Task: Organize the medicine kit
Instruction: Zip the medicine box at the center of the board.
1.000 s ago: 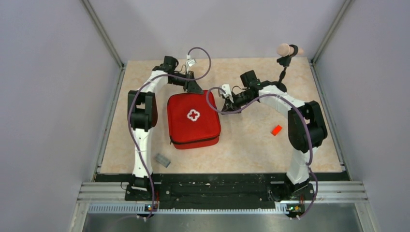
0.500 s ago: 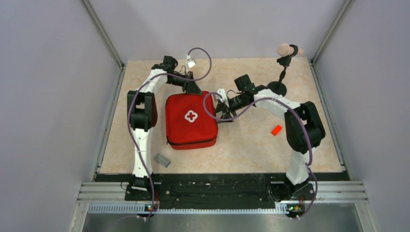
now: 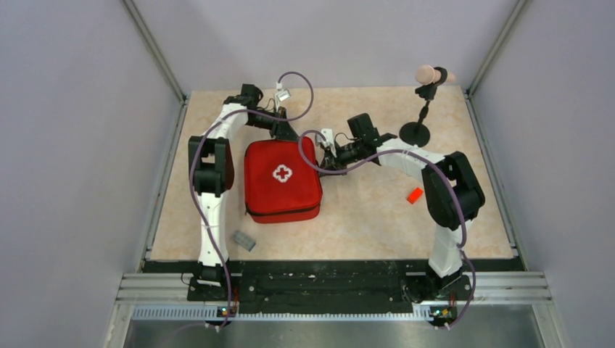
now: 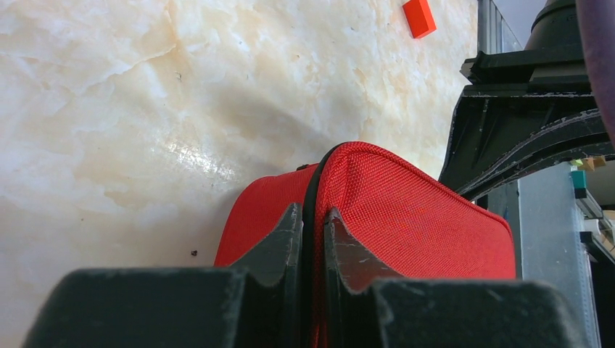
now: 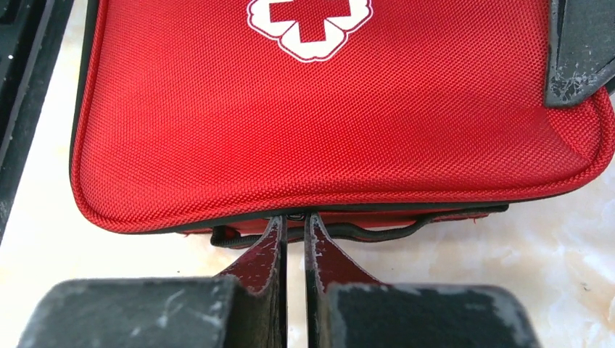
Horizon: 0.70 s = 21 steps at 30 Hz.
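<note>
While the kit (image 3: 281, 181) lies closed on the table (image 3: 377, 210), its far edge is pinched by the left tool (image 4: 313, 212); the right tool (image 5: 294, 217) is nearly closed at its right edge, a hold not discernible. Opening and sorting are judged outstanding.

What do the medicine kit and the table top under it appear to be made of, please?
The medicine kit looks like woven synthetic fabric, matte red: a fine grid weave shows, with black piping. The table top looks like glossy marble-patterned laminate or vinyl: cream veining and a bright glare spot.
</note>
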Each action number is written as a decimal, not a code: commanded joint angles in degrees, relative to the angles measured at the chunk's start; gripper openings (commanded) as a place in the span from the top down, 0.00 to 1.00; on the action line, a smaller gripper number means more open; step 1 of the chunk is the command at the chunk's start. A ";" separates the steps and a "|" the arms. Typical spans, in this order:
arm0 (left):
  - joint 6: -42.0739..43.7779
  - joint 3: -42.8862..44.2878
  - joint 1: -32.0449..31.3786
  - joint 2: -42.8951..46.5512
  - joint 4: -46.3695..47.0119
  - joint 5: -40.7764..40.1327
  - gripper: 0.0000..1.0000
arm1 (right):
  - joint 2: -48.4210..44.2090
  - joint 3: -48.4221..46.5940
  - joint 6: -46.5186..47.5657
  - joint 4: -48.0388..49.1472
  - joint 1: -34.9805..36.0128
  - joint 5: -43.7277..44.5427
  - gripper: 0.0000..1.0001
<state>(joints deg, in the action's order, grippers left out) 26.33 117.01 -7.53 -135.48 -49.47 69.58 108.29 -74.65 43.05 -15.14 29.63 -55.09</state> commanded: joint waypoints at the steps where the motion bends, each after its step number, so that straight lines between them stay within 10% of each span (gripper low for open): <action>1: 0.76 1.71 -0.78 4.96 -0.09 3.72 1.00 | -2.79 -0.12 -1.43 6.12 0.87 0.58 1.00; 18: 3.60 3.32 0.66 4.26 -2.00 0.52 1.00 | -9.78 6.57 9.90 -7.52 -2.27 -0.02 1.00; 21: 3.58 3.36 0.58 4.37 -2.39 0.88 1.00 | -8.78 7.48 5.03 -1.59 -2.30 0.54 0.74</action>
<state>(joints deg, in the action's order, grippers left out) 28.67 117.34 -7.31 -135.48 -51.42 69.12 99.81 -67.96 52.18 -22.65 27.66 -53.63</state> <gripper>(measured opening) 0.143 0.152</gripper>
